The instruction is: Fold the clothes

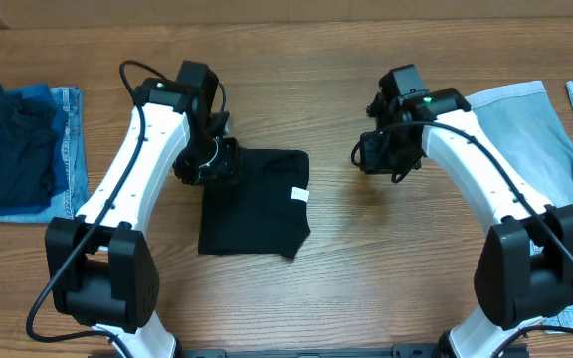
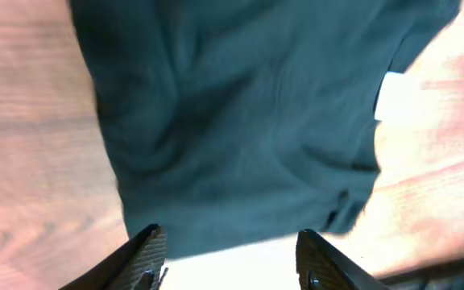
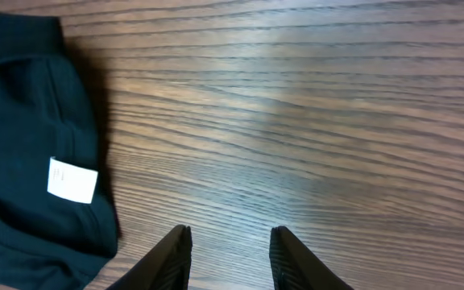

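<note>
While the black shirt (image 1: 255,204) lies mid-table as a compact rectangle, its white label (image 1: 299,194) face up near the right edge, I judge the folding nearly done, with perhaps 1 last fold or a tidy-up in hand.

My left gripper (image 1: 217,159) hovers over the shirt's left part. In the wrist view its 2 fingers (image 2: 147,251) stand apart with nothing between them, and the cloth's edge is just ahead. My right gripper (image 1: 366,154) hangs over bare table (image 1: 366,288) beside the shirt's right edge, clear of it, partly open and empty.

To do this well, I should bring the left gripper to the far-left corner and the right gripper across to the far-right corner so both sit on the same edge. Each should come down flat and pinch every layer, not only the top sheet. Then I would lift low and carry both corners evenly, so the edges meet square. The near-right corner looks slightly ragged, so I would smooth it last. I'd also keep well apart from the navy garment (image 1: 8,149) on the left and the denim (image 1: 525,119) on the right.
</note>
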Controlling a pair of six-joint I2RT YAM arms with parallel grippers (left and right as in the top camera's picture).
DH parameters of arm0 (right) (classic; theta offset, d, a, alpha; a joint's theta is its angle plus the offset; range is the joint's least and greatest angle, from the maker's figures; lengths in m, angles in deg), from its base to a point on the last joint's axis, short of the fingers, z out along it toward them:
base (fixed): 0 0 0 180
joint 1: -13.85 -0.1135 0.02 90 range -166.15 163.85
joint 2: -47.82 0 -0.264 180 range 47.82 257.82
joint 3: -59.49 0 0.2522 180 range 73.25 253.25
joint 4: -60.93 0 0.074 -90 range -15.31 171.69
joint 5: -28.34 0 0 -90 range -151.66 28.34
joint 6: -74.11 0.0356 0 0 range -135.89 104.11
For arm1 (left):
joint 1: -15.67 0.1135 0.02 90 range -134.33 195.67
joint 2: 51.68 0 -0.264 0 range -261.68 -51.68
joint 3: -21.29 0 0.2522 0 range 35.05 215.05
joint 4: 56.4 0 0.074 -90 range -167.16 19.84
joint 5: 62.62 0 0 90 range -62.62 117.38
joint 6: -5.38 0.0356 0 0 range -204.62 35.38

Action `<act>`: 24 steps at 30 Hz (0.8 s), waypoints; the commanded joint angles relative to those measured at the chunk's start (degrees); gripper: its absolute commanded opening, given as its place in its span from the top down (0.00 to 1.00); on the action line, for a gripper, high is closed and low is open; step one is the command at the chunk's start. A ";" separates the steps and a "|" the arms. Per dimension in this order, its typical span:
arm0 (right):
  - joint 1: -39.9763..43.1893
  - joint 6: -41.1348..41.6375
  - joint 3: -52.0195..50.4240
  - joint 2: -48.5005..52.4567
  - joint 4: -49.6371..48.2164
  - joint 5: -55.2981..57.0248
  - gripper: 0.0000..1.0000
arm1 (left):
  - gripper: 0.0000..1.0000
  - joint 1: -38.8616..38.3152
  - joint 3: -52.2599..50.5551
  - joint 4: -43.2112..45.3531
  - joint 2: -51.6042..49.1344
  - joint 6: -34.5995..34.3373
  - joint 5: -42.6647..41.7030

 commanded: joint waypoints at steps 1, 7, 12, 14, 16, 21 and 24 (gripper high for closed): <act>0.09 -0.39 0.72 -0.74 -0.28 0.17 0.63 | 0.46 -1.97 -6.99 -1.64 0.22 -1.20 -5.33; 0.09 -0.39 0.72 -0.74 -0.26 0.17 0.63 | 0.46 -5.01 -19.02 8.61 0.22 -3.78 -4.28; 0.09 -0.39 0.72 -0.74 0.59 0.17 0.63 | 0.44 -4.90 -23.47 14.51 -0.17 -6.40 4.76; 0.09 -0.39 0.72 -0.74 0.74 0.17 0.63 | 0.44 -4.90 -24.83 16.00 -0.85 -6.40 4.57; 0.09 -0.39 0.72 -0.74 0.94 0.17 0.63 | 0.41 -4.87 -26.10 16.68 -1.64 -6.34 4.63; 0.09 -0.39 0.72 -0.74 1.18 0.17 0.63 | 0.38 0.02 -27.12 19.61 -2.58 -6.10 6.34; 0.09 -0.39 0.72 -0.74 1.18 0.13 0.63 | 0.39 6.84 -26.25 23.74 -2.56 -6.12 5.95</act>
